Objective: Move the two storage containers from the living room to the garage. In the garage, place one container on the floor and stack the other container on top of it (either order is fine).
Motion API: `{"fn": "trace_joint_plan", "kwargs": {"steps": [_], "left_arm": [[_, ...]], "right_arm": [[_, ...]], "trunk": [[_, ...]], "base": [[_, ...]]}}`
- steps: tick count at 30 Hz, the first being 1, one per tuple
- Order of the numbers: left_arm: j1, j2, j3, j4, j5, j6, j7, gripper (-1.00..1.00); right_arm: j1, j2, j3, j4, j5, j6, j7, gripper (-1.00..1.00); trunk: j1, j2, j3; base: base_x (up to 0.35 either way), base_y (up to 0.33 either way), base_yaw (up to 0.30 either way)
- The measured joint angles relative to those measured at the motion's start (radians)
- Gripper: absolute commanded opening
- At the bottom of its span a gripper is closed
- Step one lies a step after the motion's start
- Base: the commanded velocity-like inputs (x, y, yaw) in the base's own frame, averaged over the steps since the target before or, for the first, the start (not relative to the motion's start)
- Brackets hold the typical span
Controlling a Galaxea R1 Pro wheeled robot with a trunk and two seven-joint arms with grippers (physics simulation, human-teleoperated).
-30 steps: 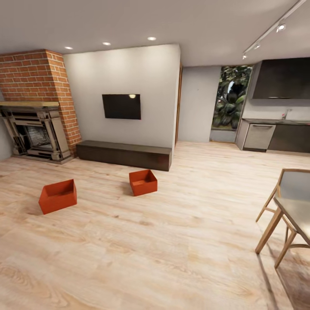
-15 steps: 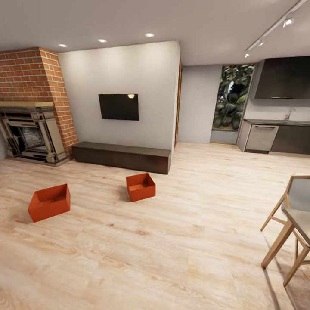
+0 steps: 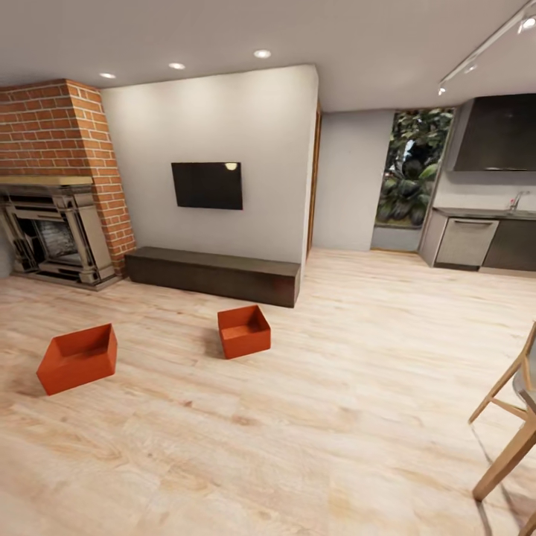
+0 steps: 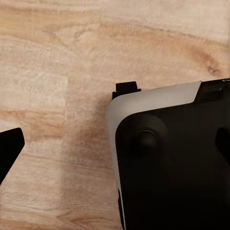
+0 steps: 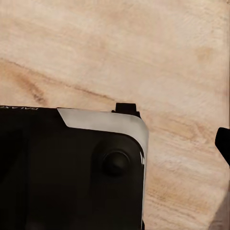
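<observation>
Two orange-red tubs sit well apart on the wood floor [image 3: 313, 417] of the living room: one [image 3: 77, 358] at the left of the frame, the other [image 3: 243, 331] near centre, just before the long dark cabinet [image 3: 213, 274]. A brick fireplace [image 3: 56, 231] stands upper left. Both wrist views show dark robot housing over planks; whether the fingers are apart or together, I cannot tell.

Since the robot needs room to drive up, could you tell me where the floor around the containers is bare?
Bare wood floor spans the whole foreground, bordered by the left container, the right container and the chair. The gap between the containers is free too. Tighter: between the right container and the cabinet.
</observation>
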Motion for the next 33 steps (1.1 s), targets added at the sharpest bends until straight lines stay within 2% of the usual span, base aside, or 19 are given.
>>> {"fn": "trace_joint_plan", "kwargs": {"steps": [19,33], "left_arm": [[0.0,0.0,0.0,0.0,0.0,0.0,0.0,1.0],[0.0,0.0,0.0,0.0,0.0,0.0,0.0,1.0]], "right_arm": [[0.0,0.0,0.0,0.0,0.0,0.0,0.0,1.0],[0.0,0.0,0.0,0.0,0.0,0.0,0.0,1.0]], "trunk": [[0.0,0.0,0.0],[0.0,0.0,0.0]], "base": [[0.346,-0.102,0.221],[0.338,-0.179,0.026]]}}
